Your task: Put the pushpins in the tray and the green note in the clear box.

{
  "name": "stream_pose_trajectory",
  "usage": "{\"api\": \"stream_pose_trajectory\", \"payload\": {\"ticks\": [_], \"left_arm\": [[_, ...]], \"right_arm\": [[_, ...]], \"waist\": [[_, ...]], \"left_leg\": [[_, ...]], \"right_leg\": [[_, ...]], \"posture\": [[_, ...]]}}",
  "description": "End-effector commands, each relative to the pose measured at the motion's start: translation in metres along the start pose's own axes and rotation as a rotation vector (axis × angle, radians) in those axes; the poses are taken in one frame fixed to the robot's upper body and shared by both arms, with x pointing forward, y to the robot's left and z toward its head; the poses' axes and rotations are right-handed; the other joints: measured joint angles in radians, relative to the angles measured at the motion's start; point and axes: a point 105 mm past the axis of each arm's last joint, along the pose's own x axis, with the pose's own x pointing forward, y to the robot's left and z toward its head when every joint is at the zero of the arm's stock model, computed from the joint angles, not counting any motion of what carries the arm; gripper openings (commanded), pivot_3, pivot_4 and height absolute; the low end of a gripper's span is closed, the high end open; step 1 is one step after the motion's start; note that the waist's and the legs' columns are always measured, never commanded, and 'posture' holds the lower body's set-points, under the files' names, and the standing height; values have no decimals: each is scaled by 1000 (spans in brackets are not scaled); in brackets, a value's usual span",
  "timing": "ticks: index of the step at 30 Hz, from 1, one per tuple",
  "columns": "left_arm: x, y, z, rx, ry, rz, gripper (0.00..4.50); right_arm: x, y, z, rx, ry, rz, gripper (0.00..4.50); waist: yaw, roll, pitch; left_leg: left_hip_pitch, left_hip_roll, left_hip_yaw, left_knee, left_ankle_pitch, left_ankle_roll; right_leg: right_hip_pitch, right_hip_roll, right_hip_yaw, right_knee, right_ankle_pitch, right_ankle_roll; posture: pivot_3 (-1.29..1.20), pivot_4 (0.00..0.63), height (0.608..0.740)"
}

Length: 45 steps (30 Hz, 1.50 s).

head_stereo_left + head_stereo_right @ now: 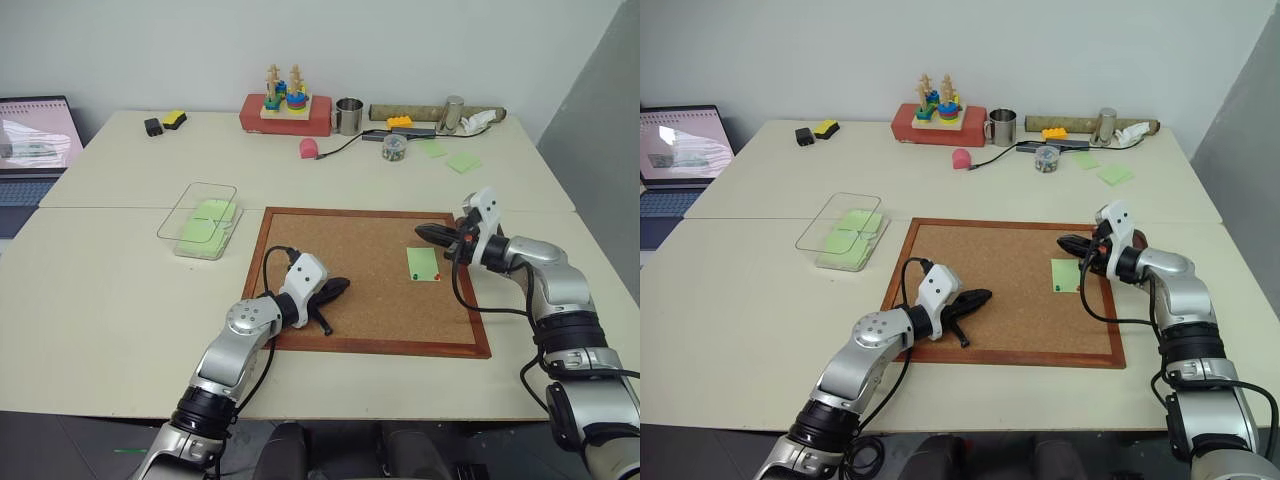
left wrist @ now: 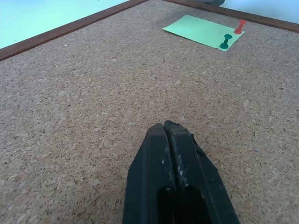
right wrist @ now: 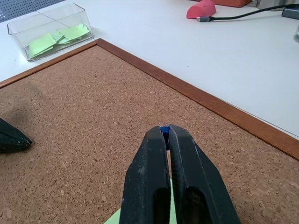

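Two grippers hang over the corkboard (image 1: 370, 310). The right gripper (image 3: 164, 133) is squeezed shut. Its wrist view shows a tiny blue-headed pin (image 3: 164, 130) pinched at the very tips, which is too small to see from the head views. The head views show this gripper up in the air, just above the far edge of the green note (image 1: 423, 264).

The left gripper (image 1: 343, 285) is also squeezed shut, and nothing is in it. It hangs low over the near left part of the board, well apart from the note.

The left wrist view looks across the cork to the note, which lies flat near the board's right side. That view shows two pushpins stuck in one edge of the note, a green pin (image 2: 226, 41) and a red pin (image 2: 239, 26). From the head they are only little dots.

The clear box (image 1: 175, 215) sits on the table just past the board's far left corner. Other green slips (image 3: 56, 37) lie inside it.
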Motion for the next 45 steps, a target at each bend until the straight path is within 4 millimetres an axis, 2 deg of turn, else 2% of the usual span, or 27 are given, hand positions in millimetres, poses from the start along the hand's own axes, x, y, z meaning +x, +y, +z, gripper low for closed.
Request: {"api": "stream_pose_trajectory", "payload": {"ticks": [1, 8, 11, 18, 20, 21, 25, 30, 34, 40, 45], "left_arm": [[3, -18, -21, -38, 73, -54, 0], [5, -20, -19, -15, 64, -67, 0], [7, -21, -19, -8, 65, -77, 0], [8, -22, -18, -1, 64, -77, 0], [7, -22, -19, 1, 66, -76, 0], [7, -21, -19, 1, 67, -75, 0], [5, -21, -21, 3, 71, -72, 0], [3, -19, -23, 7, 77, -68, 0], [3, -18, -22, 10, 76, -62, 0], [2, -19, -23, 12, 81, -69, 0], [1, -18, -24, 16, 87, -71, 0]], "right_arm": [[-19, -21, 26, -63, -59, -118, 6], [-57, -76, 11, -167, 122, -434, 6], [-61, -87, 2, -196, 174, -494, 6], [-56, -93, -12, -203, 226, -510, 6], [-55, -94, -12, -200, 224, -512, 536], [-54, -94, -12, -200, 223, -513, 574], [-53, -94, -10, -192, 215, -504, 1496], [-61, -95, -2, -185, 182, -516, 2716], [-66, -81, 11, -205, 139, -437, 3495], [-76, -30, 20, -273, 140, -185, 3495], [-78, 13, 1, -262, 182, -2, 3495]], "waist": [[0, 0, 0], [1, 0, 0], [0, 0, 0], [1, 1, -1], [1, 1, -1], [1, 1, -1], [1, 1, -1], [1, 1, -1], [1, 2, -1], [2, 3, -2], [1, 4, -2]], "left_leg": [[0, 0, 0, 0, 0, 0], [0, -1, 1, 0, 0, 0], [0, -1, 1, 0, 0, 0], [0, -1, 1, 0, 0, 0], [0, -1, 1, 0, 0, 0], [0, -1, 1, 0, 0, 0], [0, -1, 1, 0, 0, 0], [0, -1, 1, 0, 0, 0], [0, -1, 1, 0, 0, 0], [0, -1, -1, 0, 0, 0], [3, 0, -1, 0, 0, 0]], "right_leg": [[0, 0, 0, 0, 0, 0], [0, -1, 0, -1, 0, 0], [0, 0, 0, -1, 0, 0], [0, -1, 1, -1, 0, 0], [1, -1, 1, -1, 0, 0], [1, -1, 1, -1, 0, 0], [1, -1, 1, -1, 0, 0], [1, -1, 1, -1, 0, 0], [1, -1, 1, -1, 0, 0], [2, -1, 0, -1, -1, 1], [5, 0, -1, -2, -3, 5]], "posture": [[0, 150, 740], [0, 150, 740], [0, 150, 740], [0, 150, 740], [0, 150, 740], [0, 150, 740], [0, 150, 740], [0, 150, 740], [0, 150, 740], [0, 150, 740], [0, 150, 740]]}}
